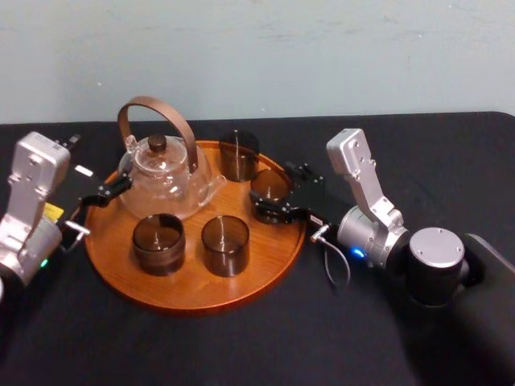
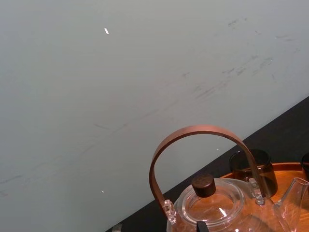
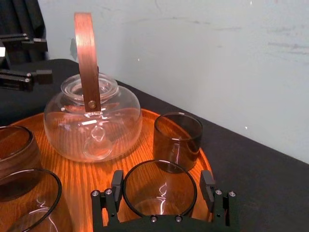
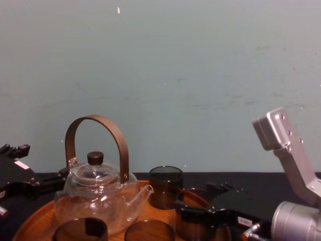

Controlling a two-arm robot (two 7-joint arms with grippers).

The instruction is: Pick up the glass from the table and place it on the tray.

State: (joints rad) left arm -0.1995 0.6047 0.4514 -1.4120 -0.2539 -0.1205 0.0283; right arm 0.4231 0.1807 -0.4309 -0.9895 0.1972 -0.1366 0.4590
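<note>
Head view: centre frame, a round wooden tray (image 1: 193,285) sits on the black table (image 1: 241,354). It carries a clear teapot (image 1: 165,177) at upper left, a rear glass (image 1: 239,154) at the top, and two front glasses (image 1: 158,243) lower down. Right of centre, the glass (image 1: 269,189) stands just inside the tray's right rim, probably because that is the bare spot nearest the reaching arm. The right gripper (image 1: 275,197) comes in from the right and brackets it. At the left, the left gripper (image 1: 105,201) hovers by the teapot with its fingers spread, holding nothing and apparently idle.

Left wrist view: the teapot's curved handle and lid knob take up the lower right, with the rear glass (image 2: 253,169) behind them against a pale wall (image 2: 96,96).

Right wrist view: bottom centre, the two black fingers (image 3: 207,186) sit on opposite sides of the glass (image 3: 159,191) at its widest part, open and not pinching it. That grip keeps a round wall from slipping. Its base looks to be down on the wood, so drawing the hand away seems the step left.

Chest view: at lower right, the right gripper (image 4: 200,216) reaches in low and level around the upright glass.
</note>
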